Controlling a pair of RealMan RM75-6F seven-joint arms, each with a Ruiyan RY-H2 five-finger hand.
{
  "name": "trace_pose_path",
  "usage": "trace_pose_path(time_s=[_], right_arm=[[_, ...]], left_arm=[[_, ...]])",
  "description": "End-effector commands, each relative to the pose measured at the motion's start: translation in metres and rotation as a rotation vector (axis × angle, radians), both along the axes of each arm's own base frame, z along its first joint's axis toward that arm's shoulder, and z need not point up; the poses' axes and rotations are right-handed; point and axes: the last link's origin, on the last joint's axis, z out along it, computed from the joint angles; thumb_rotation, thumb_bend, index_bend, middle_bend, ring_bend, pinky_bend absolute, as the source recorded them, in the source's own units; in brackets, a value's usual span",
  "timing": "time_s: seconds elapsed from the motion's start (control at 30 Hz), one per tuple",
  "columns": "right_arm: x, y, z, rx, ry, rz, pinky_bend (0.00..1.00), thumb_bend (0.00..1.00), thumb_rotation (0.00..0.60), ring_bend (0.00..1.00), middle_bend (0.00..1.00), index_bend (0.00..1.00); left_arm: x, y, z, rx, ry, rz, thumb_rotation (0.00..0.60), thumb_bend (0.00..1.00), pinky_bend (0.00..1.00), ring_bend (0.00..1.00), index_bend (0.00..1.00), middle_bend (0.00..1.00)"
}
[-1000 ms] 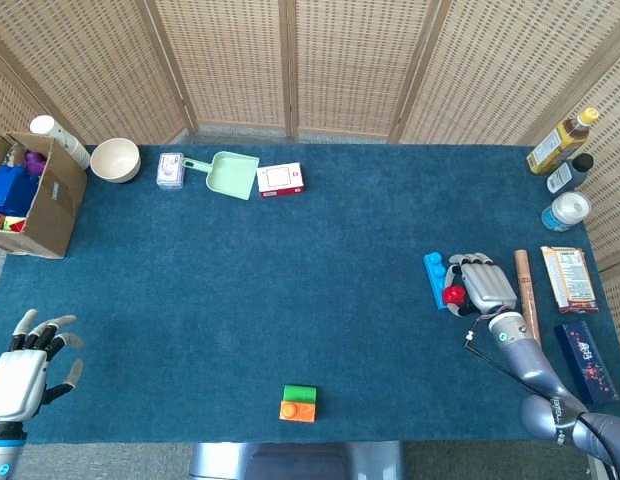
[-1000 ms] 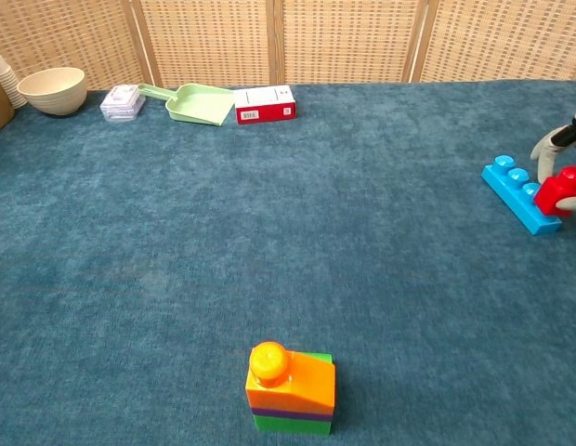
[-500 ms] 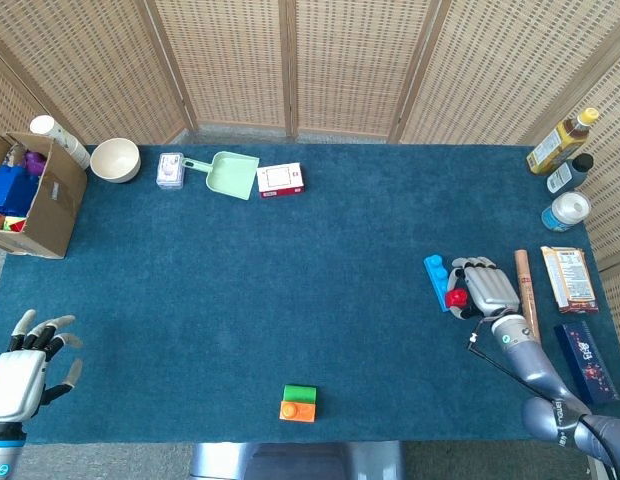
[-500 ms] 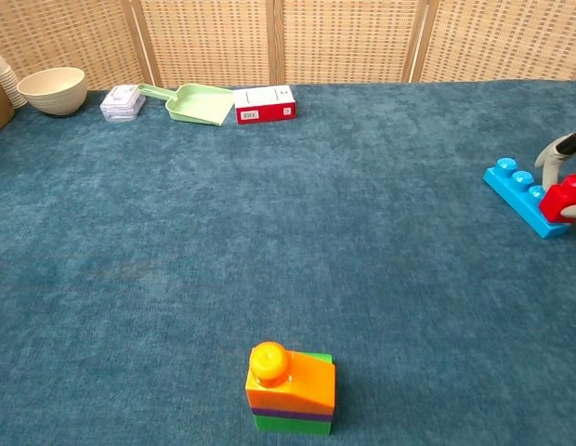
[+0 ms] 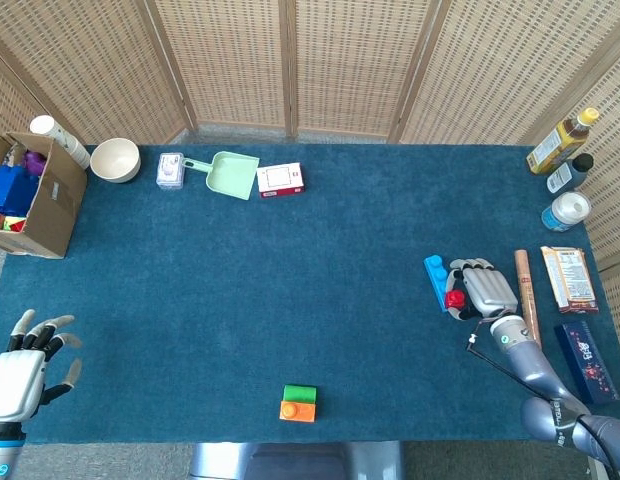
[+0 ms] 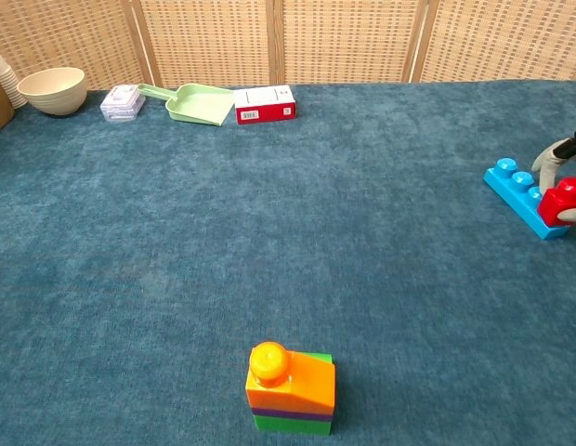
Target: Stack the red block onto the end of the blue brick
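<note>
While clamped on small red plastic block (image 6: pixel 560 199), right hand (image 5: pixel 487 290) seats it on near end of long blue studded brick (image 6: pixel 517 192); next: press down, release. Left hand (image 5: pixel 22 372) idle, fingers apart.

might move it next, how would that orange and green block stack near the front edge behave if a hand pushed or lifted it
The block stack looks like rigid moulded plastic, so probably stiff and light. It stands taller than its footprint on carpet-like cloth, so a high push may tip it rather than slide it. The layers seem only pressed together; lifting by the orange top might separate them.
</note>
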Motion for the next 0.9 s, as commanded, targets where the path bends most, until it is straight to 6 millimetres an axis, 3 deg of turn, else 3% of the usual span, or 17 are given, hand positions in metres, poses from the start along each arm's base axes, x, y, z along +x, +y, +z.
trace_pose_path(time_s=[0.03,0.43,0.9], right_arm=[[0.0004,0.0001,0.0013,0.000,0.002,0.002,0.11,0.27,0.600,0.13,0.20,0.52],[0.0043,0.0005,0.0064,0.002,0.017,0.013,0.11,0.28,0.600,0.13,0.19,0.44],[0.0086,0.0042,0.0088,0.007,0.035,0.024,0.11,0.28,0.600,0.12,0.19,0.45]], left_arm=[[0.0001,0.0003,0.0000,0.000,-0.001,-0.001,0.600,0.47,0.03,0.23,0.45,0.25],[-0.0009,0.0004,-0.0013,-0.004,-0.002,0.002,0.600,0.47,0.03,0.23,0.45,0.25],[-0.0015,0.0007,-0.0013,-0.003,-0.005,0.001,0.600,0.47,0.03,0.23,0.45,0.25]])
